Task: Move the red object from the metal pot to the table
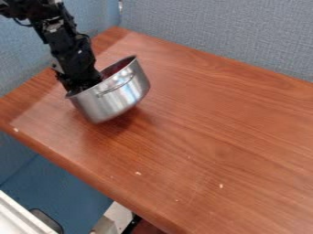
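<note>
- currently, you have the metal pot [113,97] tilted, off the table [208,119], its mouth turned toward the upper left of the view and its base toward the lower right.
- the gripper [80,89] is down at the left side of that mouth, its dark fingers overlapping the rim and hiding part of the opening.
- you have a dull red patch just inside the mouth, which is probably the red object [117,69]; it sits in shadow, so neither its full outline nor its long axis can be made out.
- from the gripper, that patch lies to the right and slightly up in the view, within the far side of the opening. this is the relation your reach for it turns on.
- you can't tell whether the fingers are spread, pressed together or pinching something, as their tips are lost against the rim and the dark interior.
- the piece is not out on the wood, so the transfer itself is still to be done; the step in hand looks like working at the mouth, with the piece still inside.
- if the fingers turn out to have hold of the pot, set it down and let go first; then you would do well to bring the fingers across toward the red, line them up over its narrow side, and lift clear of the rim.
- push sideways on the wall and you may roll the pot or drag it along.
</note>
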Controlling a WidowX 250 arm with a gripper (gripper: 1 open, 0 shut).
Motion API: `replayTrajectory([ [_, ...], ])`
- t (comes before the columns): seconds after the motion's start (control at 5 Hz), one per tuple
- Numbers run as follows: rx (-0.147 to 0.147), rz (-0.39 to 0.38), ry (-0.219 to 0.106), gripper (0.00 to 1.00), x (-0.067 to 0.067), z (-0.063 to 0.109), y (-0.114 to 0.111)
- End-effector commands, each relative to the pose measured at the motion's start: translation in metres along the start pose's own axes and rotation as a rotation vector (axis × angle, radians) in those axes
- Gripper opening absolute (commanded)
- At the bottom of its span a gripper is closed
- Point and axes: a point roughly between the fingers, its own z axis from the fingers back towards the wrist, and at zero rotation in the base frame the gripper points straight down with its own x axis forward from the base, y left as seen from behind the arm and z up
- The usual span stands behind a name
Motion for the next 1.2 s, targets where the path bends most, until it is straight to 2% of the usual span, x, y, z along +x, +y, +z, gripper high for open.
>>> replayTrajectory([
  [0.0, 0.005, -0.058, 0.003, 1.0, -0.005, 0.001, 0.005],
  [0.2, -0.005, -0.118, 0.008, 0.0, -0.007, 0.002, 0.003],
  [0.6, -0.051, -0.243, 0.01, 0.0, 0.004, 0.001, 0.008],
  [0.8, -0.067, -0.232, -0.021, 0.0, 0.003, 0.003, 0.006],
  [1.0, -0.077, -0.257, -0.058, 0.0, 0.006, 0.015, -0.008],
])
